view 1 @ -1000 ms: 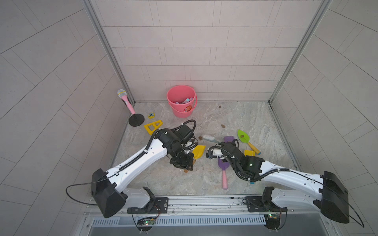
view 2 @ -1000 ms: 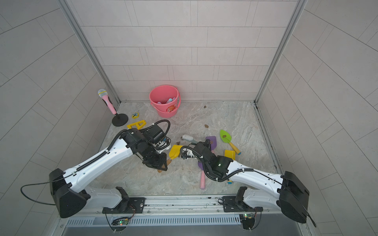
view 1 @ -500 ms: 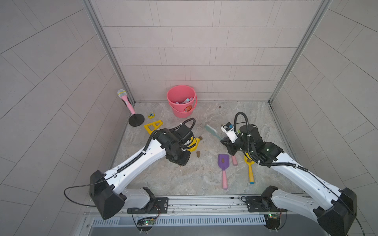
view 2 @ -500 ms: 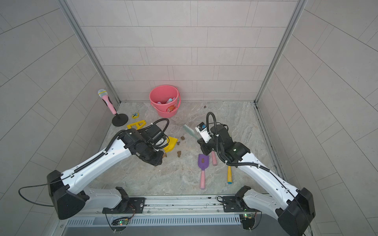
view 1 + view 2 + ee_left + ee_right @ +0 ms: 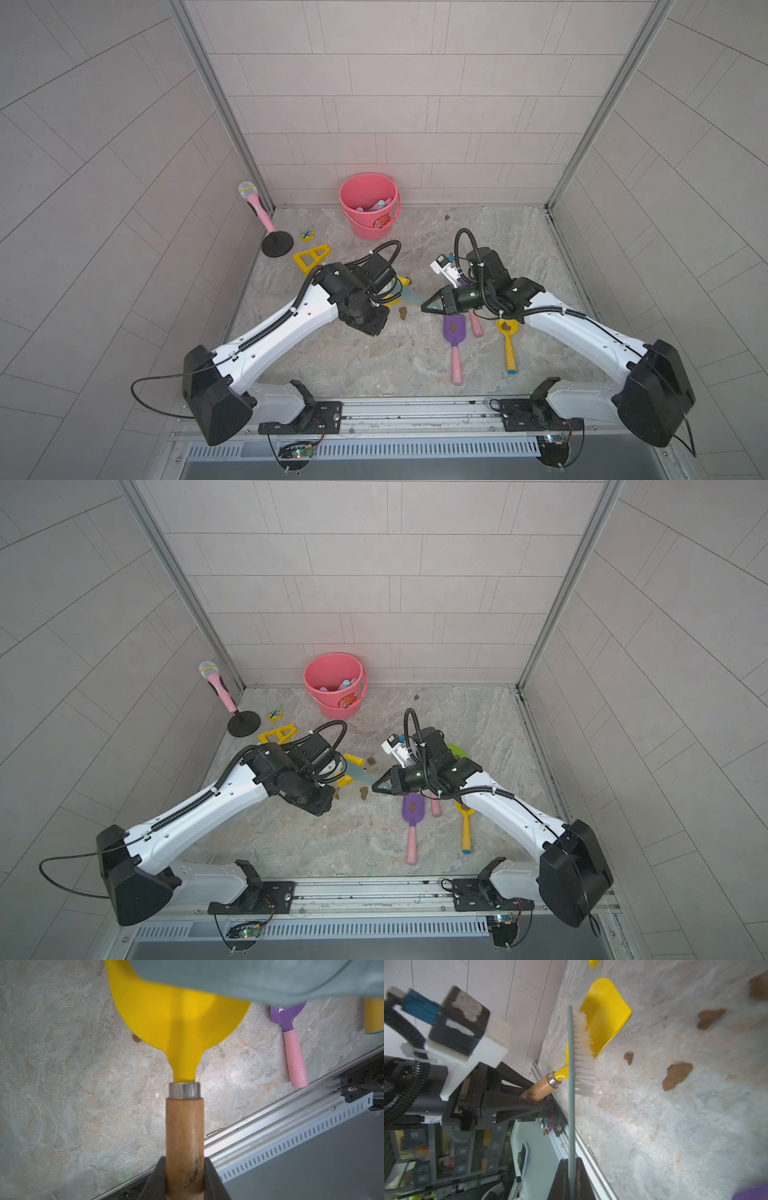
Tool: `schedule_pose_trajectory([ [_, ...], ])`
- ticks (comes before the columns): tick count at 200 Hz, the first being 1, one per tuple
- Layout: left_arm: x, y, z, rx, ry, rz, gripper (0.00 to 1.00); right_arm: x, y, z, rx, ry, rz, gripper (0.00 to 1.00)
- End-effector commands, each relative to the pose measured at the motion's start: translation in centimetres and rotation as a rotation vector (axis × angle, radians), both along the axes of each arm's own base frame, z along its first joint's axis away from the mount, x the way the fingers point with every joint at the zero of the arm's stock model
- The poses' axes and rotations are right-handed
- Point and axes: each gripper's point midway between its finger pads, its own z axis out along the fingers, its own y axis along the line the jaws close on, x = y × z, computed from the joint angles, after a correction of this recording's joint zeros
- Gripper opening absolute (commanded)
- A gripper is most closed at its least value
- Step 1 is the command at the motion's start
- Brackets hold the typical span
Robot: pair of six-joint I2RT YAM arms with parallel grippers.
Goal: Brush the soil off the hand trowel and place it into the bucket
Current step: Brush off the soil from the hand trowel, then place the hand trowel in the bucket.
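Yellow hand trowel (image 5: pixel 178 1012) gripped in the left tool (image 5: pixel 185 1180), with a brush (image 5: pixel 582 1043) laid across its blade.

The trowel is held over the table (image 5: pixel 374 361), in front of the bucket (image 5: pixel 365 226) and toward the robot's side of it. The left tool's jaws are closed on its wooden handle just behind the metal collar. The right tool (image 5: pixel 572 1169) is pinched narrow on the brush's thin grey-green back, and the white bristles are over the wide part of the blade. Brown lumps of soil (image 5: pixel 677 1075) lie loose on the table just beside the blade. Farther from the bucket, on the right arm's side, lie a purple trowel (image 5: pixel 454 332) and a yellow spade (image 5: pixel 508 349), each carrying a brown lump. The bucket stands upright against the back wall, well apart from both tools, with a few pale things inside.
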Motion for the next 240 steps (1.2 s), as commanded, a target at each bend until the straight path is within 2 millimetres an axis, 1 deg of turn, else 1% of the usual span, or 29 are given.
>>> schedule_pose_trajectory([
  [1, 0.3, -0.1, 0.2, 0.003, -0.031, -0.021, 0.00, -1.1, 1.6, 0.7, 0.046, 0.087, 0.051, 0.00],
  [12, 0.4, 0.0, 0.2, 0.009, -0.034, -0.015, 0.00, -0.8, 1.5, -0.2, 0.018, 0.107, 0.033, 0.00],
  [41, 0.5, 0.1, 0.1, 0.013, -0.036, -0.007, 0.00, 0.3, 0.7, -2.0, -0.039, 0.156, -0.027, 0.00],
  [63, 0.6, 0.1, 0.1, 0.016, -0.042, -0.006, 0.00, 1.3, -0.8, -3.4, -0.075, 0.184, -0.093, 0.00],
  [80, 0.6, 0.1, 0.3, 0.013, -0.048, -0.004, 0.00, 2.2, -2.4, -3.9, -0.087, 0.198, -0.147, 0.00],
  [102, 0.7, 0.0, 0.4, 0.012, -0.045, -0.004, 0.00, 3.6, -5.2, -4.4, -0.114, 0.188, -0.240, 0.00],
  [120, 0.8, -0.1, 0.5, 0.009, -0.047, -0.002, 0.00, 5.0, -8.3, -4.3, -0.163, 0.141, -0.348, 0.00],
  [138, 1.0, -0.3, 1.0, -0.002, -0.056, 0.013, 0.00, 6.0, -11.5, -4.0, -0.267, 0.023, -0.444, 0.00],
  [148, 1.4, -0.5, 1.6, -0.014, -0.068, 0.034, 0.00, 6.2, -13.2, -3.9, -0.342, -0.048, -0.499, 0.00],
  [167, 3.0, -0.8, 2.9, -0.036, -0.114, 0.116, 0.00, 6.5, -15.6, -3.3, -0.415, -0.149, -0.599, 0.00],
  [180, 4.5, -1.6, 4.1, -0.089, -0.147, 0.169, 0.00, 6.6, -16.7, -3.0, -0.431, -0.190, -0.663, 0.00],
  [193, 6.3, -2.3, 5.6, -0.149, -0.185, 0.219, 0.00, 6.6, -17.0, -2.6, -0.416, -0.221, -0.694, 0.00],
  [213, 9.3, -3.4, 8.2, -0.270, -0.168, 0.316, 0.00, 6.3, -17.2, -2.2, -0.401, -0.240, -0.710, 0.00],
  [240, 14.8, -4.3, 11.5, -0.447, -0.128, 0.478, 0.00, 5.6, -17.4, -2.4, -0.396, -0.242, -0.710, 0.00],
])
